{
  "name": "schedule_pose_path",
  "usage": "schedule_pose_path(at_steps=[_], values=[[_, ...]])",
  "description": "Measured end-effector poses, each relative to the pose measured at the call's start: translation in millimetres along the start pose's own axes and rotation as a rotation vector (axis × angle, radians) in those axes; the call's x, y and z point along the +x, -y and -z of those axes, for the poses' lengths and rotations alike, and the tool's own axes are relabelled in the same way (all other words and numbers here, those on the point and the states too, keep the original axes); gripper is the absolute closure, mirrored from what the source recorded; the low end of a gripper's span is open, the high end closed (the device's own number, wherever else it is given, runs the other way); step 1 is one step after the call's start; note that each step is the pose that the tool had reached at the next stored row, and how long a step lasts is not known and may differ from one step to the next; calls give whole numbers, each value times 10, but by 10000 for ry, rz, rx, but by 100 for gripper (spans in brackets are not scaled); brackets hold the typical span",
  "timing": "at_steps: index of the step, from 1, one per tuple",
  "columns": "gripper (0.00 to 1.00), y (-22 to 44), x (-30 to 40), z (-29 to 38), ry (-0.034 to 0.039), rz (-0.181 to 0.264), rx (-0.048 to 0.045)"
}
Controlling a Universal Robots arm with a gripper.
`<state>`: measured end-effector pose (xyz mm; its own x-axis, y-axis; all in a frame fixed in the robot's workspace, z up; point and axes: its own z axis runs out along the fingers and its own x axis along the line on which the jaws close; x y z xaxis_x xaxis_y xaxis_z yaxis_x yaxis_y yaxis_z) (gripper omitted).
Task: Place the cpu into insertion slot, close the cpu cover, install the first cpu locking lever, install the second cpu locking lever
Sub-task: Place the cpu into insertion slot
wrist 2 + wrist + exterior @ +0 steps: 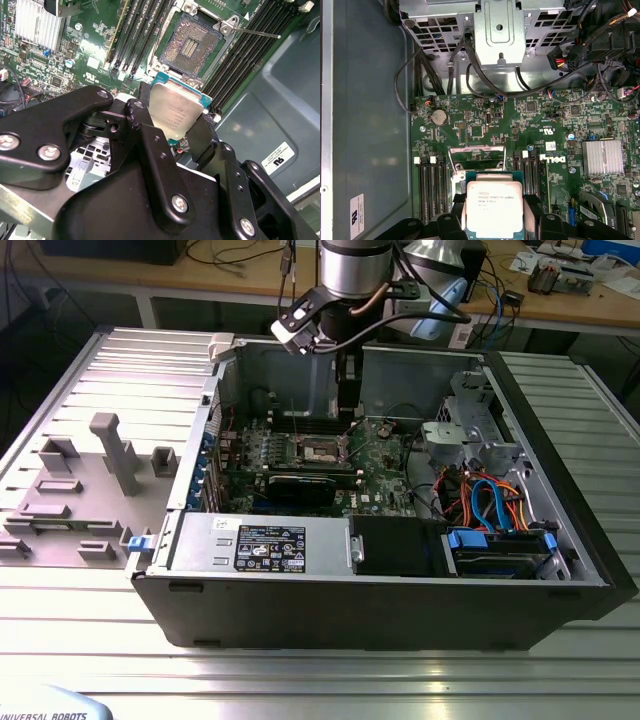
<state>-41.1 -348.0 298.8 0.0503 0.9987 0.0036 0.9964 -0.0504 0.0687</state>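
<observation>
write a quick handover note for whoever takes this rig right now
Pincer: shut on the cpu, held over the board, near the insertion slot.
Slot: empty, contacts exposed; cpu cover swung open.
Done: cpu picked up.
Left: cpu not seated, cover not closed, levers not latched; one lever sticks out loose.
</observation>
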Motion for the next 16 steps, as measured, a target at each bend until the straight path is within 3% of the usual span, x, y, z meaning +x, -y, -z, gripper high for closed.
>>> schedule_pose_path(at_steps=[16], values=[[46,74,-4,-73,-8,130,2]])
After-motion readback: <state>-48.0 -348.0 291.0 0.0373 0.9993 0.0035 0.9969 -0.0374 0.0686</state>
